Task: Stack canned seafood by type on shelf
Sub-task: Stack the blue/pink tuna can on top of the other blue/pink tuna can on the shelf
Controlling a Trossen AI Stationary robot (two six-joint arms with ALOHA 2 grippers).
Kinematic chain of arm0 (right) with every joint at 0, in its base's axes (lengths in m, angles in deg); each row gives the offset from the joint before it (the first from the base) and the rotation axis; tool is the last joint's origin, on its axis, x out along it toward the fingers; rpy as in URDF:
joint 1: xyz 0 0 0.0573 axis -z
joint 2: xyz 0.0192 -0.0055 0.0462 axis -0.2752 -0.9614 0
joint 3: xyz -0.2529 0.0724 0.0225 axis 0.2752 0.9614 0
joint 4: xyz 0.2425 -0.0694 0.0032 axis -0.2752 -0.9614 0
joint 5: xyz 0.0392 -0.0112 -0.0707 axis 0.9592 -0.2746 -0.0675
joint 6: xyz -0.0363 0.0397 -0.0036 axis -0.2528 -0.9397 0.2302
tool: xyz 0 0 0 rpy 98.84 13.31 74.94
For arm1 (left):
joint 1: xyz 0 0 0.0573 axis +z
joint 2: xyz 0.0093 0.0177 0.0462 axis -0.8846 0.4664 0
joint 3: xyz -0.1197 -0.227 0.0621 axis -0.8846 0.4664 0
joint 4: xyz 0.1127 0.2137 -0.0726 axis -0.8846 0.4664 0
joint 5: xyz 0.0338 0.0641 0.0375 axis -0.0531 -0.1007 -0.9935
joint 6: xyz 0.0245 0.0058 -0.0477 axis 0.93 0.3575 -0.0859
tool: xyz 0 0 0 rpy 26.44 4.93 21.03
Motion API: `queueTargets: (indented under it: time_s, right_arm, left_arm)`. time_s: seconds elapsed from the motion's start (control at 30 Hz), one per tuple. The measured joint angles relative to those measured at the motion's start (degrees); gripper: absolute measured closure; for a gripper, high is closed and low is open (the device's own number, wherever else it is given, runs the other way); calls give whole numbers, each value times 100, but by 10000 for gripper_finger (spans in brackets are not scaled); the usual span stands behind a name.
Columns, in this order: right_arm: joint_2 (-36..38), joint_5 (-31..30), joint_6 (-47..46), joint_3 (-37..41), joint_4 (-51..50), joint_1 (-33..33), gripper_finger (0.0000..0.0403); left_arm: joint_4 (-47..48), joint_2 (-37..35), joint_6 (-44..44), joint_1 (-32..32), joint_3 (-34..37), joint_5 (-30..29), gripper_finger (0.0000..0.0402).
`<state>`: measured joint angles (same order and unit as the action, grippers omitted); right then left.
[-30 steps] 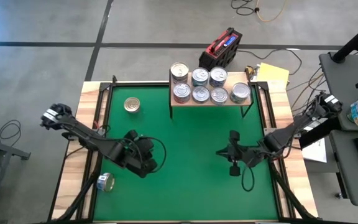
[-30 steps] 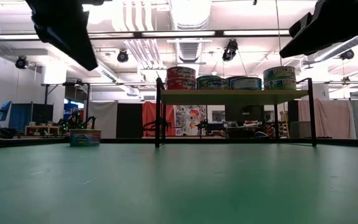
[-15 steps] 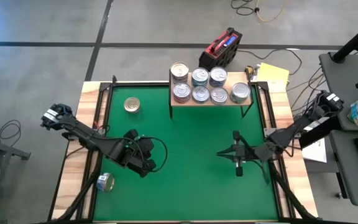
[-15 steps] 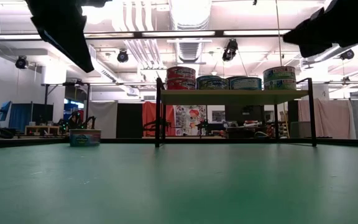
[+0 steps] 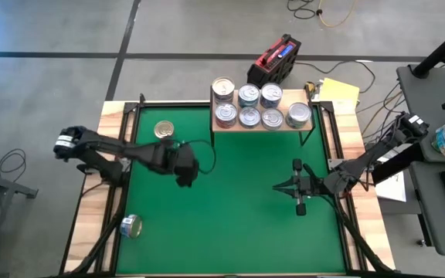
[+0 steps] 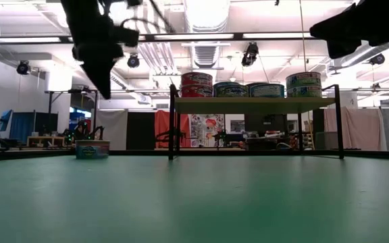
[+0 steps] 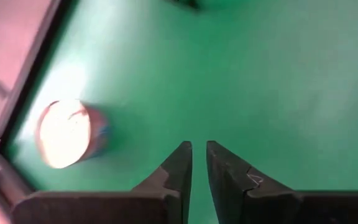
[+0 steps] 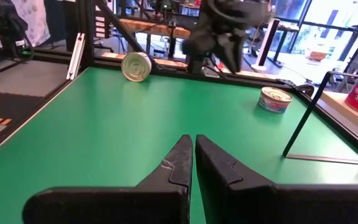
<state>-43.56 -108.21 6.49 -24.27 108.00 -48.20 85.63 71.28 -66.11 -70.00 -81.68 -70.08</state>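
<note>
A: High view? 
B: Cans in seven spots on the shelf (image 5: 258, 125); one can (image 5: 164, 130) on the mat (image 5: 238, 224) near the left gripper (image 5: 184, 179), another (image 5: 131, 225) on its side.

A: Low view?
B: Cans (image 6: 248, 89) atop the shelf (image 6: 252, 104).

A: Wrist views?
B: Left fingers (image 7: 178, 169) nearly together, empty; right gripper (image 8: 193, 155) closed, empty

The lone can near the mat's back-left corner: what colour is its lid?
Gold lid on that can, clearest in the high view.
</note>
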Motion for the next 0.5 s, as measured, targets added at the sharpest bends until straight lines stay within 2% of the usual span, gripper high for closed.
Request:
queueTargets:
  time_s: [0.2, 0.4, 0.5]
  right_arm:
    - [-7, 0, 8, 0, 18, 0, 390]
    - [-9, 2, -2, -9, 18, 0, 390]
    - [-9, 0, -4, -9, 18, 0, 390]
  left_arm:
    - [405, -30, 363, 1069, 224, -165, 388]
    - [-48, -79, 1328, 2127, 708, -93, 401]
    - [-476, -143, 1962, 2686, 892, 237, 401]
